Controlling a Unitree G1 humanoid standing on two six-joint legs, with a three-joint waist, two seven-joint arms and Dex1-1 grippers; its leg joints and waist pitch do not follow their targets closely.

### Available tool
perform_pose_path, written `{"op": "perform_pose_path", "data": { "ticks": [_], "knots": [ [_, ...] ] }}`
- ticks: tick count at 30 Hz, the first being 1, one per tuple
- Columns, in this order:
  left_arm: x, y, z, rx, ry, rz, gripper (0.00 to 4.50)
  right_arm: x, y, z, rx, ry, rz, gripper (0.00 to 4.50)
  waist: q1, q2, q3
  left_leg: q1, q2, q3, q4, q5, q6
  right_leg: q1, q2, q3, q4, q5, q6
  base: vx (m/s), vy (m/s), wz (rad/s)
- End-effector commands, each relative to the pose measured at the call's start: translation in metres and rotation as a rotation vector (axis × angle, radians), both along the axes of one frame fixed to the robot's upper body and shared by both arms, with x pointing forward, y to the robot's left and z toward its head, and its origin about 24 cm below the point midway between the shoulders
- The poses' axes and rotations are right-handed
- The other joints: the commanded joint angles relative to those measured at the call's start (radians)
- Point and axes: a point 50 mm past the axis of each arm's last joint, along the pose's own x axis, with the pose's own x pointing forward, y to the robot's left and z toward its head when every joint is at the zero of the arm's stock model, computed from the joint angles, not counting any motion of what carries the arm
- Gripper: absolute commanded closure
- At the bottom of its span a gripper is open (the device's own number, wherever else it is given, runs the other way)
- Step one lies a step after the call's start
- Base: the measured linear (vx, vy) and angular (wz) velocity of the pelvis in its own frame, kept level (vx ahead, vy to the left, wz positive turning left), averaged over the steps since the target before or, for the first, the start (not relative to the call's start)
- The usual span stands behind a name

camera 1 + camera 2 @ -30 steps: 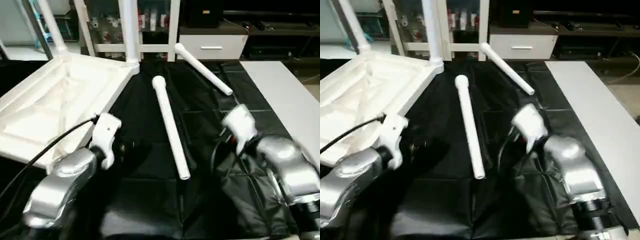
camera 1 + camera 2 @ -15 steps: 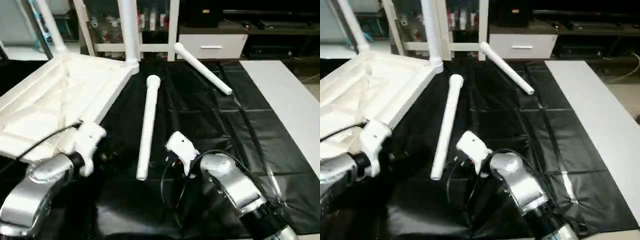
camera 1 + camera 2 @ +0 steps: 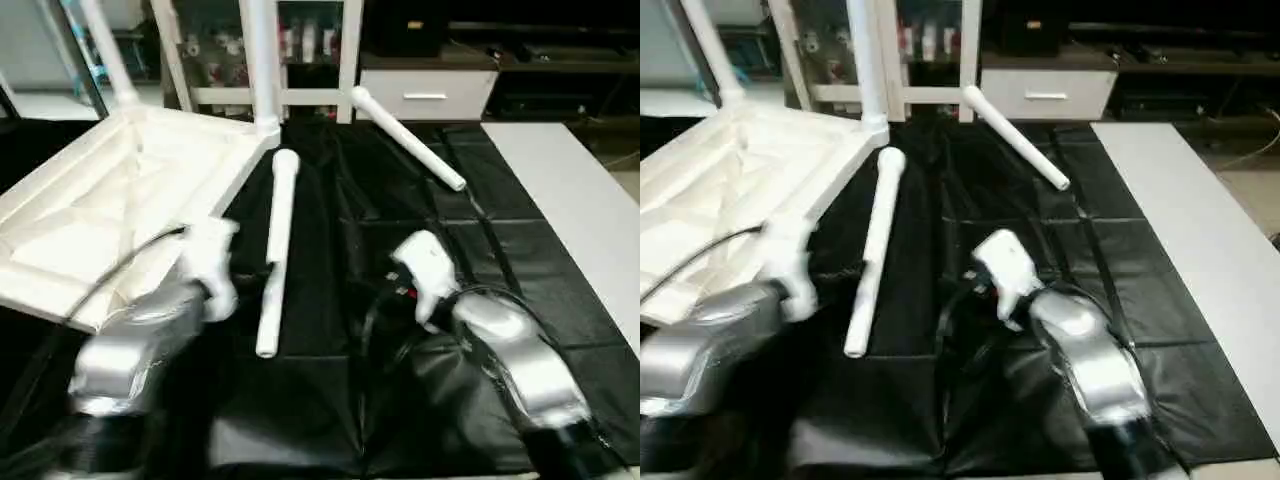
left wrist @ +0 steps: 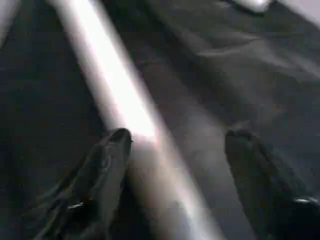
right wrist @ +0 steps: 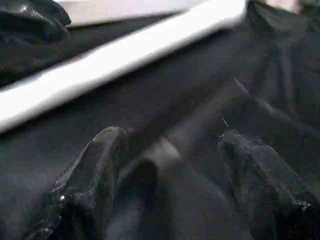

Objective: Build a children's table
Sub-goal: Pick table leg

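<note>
The white tabletop (image 3: 70, 240) lies upside down at the left on the black cloth, ribbed underside up. Two white legs (image 3: 262, 60) (image 3: 105, 55) stand upright in its far corner sockets. A loose leg (image 3: 275, 250) lies on the cloth beside the tabletop's right edge. In the left wrist view my left gripper (image 4: 175, 145) is open and straddles this leg (image 4: 120, 105), which runs close to one finger (image 4: 107, 160). Further right, my right gripper (image 5: 170, 145) is open over bare cloth, with the same leg (image 5: 125, 50) lying beyond its fingertips. Another loose leg (image 3: 410, 142) lies at the back, slanting right.
The black cloth (image 3: 330, 400) covers the work table. A bare white strip of table (image 3: 580, 200) runs along the right. Behind stand a white shelf frame (image 3: 345, 60) and a white drawer unit (image 3: 425, 95).
The loose leg's near end has swung left, toward the tabletop. My right arm swept left across the cloth and came back right. My left gripper's fingers have spread wider.
</note>
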Motion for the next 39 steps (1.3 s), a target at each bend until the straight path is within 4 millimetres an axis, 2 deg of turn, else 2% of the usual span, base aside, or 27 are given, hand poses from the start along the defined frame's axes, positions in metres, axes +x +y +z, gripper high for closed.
{"op": "perform_pose_path", "data": {
  "ticks": [1,2,3,4,5,6,8,10,13,18,21,22,23,28,29,32,33,35,37,39],
  "knots": [
    [0.003,-0.004,-0.004,0.035,0.046,0.003,0.96,-0.003,-0.007,0.006,-0.012,-0.020,-0.032,1.21,0.000,0.022,-0.059,0.037,0.057,-0.038,-0.078,-0.193,-0.025,0.028,-0.082,0.044,-0.076,0.077,-0.200,0.000,0.000,0.00],
    [0.003,-0.004,-0.004,0.035,0.047,0.003,0.96,-0.003,-0.007,0.006,-0.013,-0.020,-0.032,1.21,-0.007,0.016,-0.056,0.036,0.057,-0.036,-0.080,-0.200,-0.019,0.027,-0.078,0.044,-0.083,0.067,-0.195,0.000,0.000,0.00],
    [0.004,-0.007,-0.010,0.056,0.083,0.009,0.79,-0.006,-0.009,0.007,-0.015,-0.020,-0.039,1.21,-0.008,0.022,-0.059,0.038,0.057,-0.038,-0.077,-0.198,-0.014,0.029,-0.079,0.043,-0.080,0.066,-0.197,0.000,0.000,0.00],
    [0.004,-0.007,-0.012,0.067,0.092,0.012,0.79,-0.007,-0.009,0.007,-0.017,-0.020,-0.040,1.21,-0.011,0.015,-0.058,0.037,0.057,-0.037,-0.074,-0.192,-0.002,0.030,-0.079,0.044,-0.083,0.065,-0.199,0.000,0.000,0.00],
    [0.005,-0.007,-0.015,0.091,0.112,0.017,0.68,-0.009,-0.009,0.007,-0.021,-0.021,-0.041,1.21,-0.011,0.023,-0.059,0.037,0.056,-0.037,-0.073,-0.182,0.009,0.029,-0.078,0.043,-0.086,0.060,-0.198,0.000,0.000,0.00],
    [0.006,-0.004,-0.020,0.162,0.120,0.038,0.53,-0.012,-0.008,0.007,-0.027,-0.023,-0.032,1.21,-0.013,0.020,-0.059,0.036,0.056,-0.037,-0.071,-0.176,0.014,0.029,-0.079,0.044,-0.084,0.061,-0.201,0.000,0.000,0.00],
    [0.009,0.002,-0.023,0.242,0.099,0.081,0.33,-0.016,-0.004,0.009,-0.032,-0.028,-0.011,1.21,-0.012,0.041,-0.057,0.037,0.058,-0.042,-0.073,-0.190,0.020,0.028,-0.078,0.042,-0.088,0.030,-0.196,0.000,0.000,0.00],
    [0.013,0.005,-0.018,0.244,0.062,0.128,0.20,-0.018,-0.002,0.011,-0.024,-0.029,0.001,1.21,-0.017,0.035,-0.056,0.038,0.058,-0.042,-0.076,-0.215,0.015,0.029,-0.077,0.041,-0.090,-0.006,-0.193,0.000,0.000,0.00],
    [0.015,0.006,-0.008,0.235,0.017,0.164,0.03,-0.020,-0.001,0.012,-0.022,-0.028,0.000,1.21,-0.016,0.046,-0.057,0.040,0.060,-0.042,-0.075,-0.229,0.007,0.022,-0.080,0.042,-0.095,-0.055,-0.198,0.000,0.000,0.00],
    [0.018,0.003,0.004,0.167,-0.051,0.185,0.03,-0.022,0.002,0.012,-0.021,-0.022,0.010,1.21,-0.013,0.047,-0.060,0.036,0.060,-0.043,-0.075,-0.202,0.009,0.024,-0.078,0.041,-0.089,0.007,-0.204,0.000,0.000,0.00],
    [0.018,0.004,0.003,0.173,-0.048,0.196,0.03,-0.022,0.003,0.012,-0.025,-0.022,0.015,1.21,-0.011,0.046,-0.061,0.035,0.059,-0.042,-0.073,-0.181,0.020,0.025,-0.079,0.040,-0.085,0.046,-0.203,0.000,0.000,0.00],
    [0.016,0.013,-0.008,0.220,0.008,0.245,0.03,-0.023,0.005,0.012,-0.031,-0.020,0.027,1.21,-0.010,0.039,-0.061,0.034,0.059,-0.042,-0.072,-0.174,0.027,0.026,-0.080,0.040,-0.084,0.050,-0.203,0.000,0.000,0.00],
    [0.015,0.016,-0.012,0.235,0.033,0.260,0.03,-0.023,0.005,0.012,-0.034,-0.020,0.031,1.21,-0.010,0.042,-0.061,0.035,0.058,-0.041,-0.071,-0.175,0.030,0.024,-0.079,0.040,-0.086,0.038,-0.200,0.000,0.000,0.00],
    [0.009,0.020,-0.025,0.254,0.108,0.266,0.03,-0.026,0.008,0.011,-0.048,-0.005,0.057,1.21,-0.010,0.044,-0.059,0.038,0.060,-0.043,-0.075,-0.206,0.014,0.021,-0.079,0.041,-0.091,-0.017,-0.194,0.000,0.000,0.00],
    [0.004,0.021,-0.033,0.246,0.153,0.263,0.03,-0.031,0.010,0.012,-0.054,0.018,0.106,1.21,-0.010,0.044,-0.058,0.038,0.060,-0.043,-0.076,-0.212,0.012,0.021,-0.079,0.041,-0.091,-0.020,-0.194,0.000,0.000,0.00],
    [0.004,0.021,-0.036,0.242,0.165,0.269,0.03,-0.039,0.012,0.016,-0.049,0.036,0.182,1.21,-0.006,0.044,-0.058,0.038,0.061,-0.044,-0.076,-0.216,0.011,0.022,-0.080,0.043,-0.093,-0.019,-0.178,0.000,0.000,0.00],
    [0.003,0.021,-0.036,0.240,0.165,0.265,0.03,-0.040,0.012,0.017,-0.047,0.040,0.196,1.21,-0.004,0.050,-0.058,0.038,0.062,-0.045,-0.077,-0.218,0.009,0.021,-0.081,0.043,-0.092,-0.016,-0.175,0.000,0.000,0.00],
    [0.002,0.018,-0.036,0.232,0.169,0.230,0.03,-0.042,0.011,0.018,-0.050,0.049,0.223,1.21,-0.003,0.045,-0.057,0.039,0.063,-0.047,-0.080,-0.233,0.004,0.022,-0.082,0.042,-0.094,-0.031,-0.177,0.000,0.000,0.00],
    [0.000,0.015,-0.035,0.222,0.175,0.167,0.03,-0.045,0.005,0.022,-0.075,0.057,0.267,1.21,-0.003,0.045,-0.057,0.038,0.063,-0.047,-0.081,-0.241,0.003,0.021,-0.084,0.044,-0.095,-0.047,-0.178,0.000,0.000,0.00],
    [-0.001,0.016,-0.035,0.227,0.173,0.158,0.31,-0.044,0.002,0.023,-0.089,0.053,0.264,1.21,-0.003,0.044,-0.055,0.038,0.063,-0.045,-0.080,-0.241,0.003,0.020,-0.084,0.044,-0.096,-0.050,-0.182,0.000,0.000,0.00]
  ]
}}
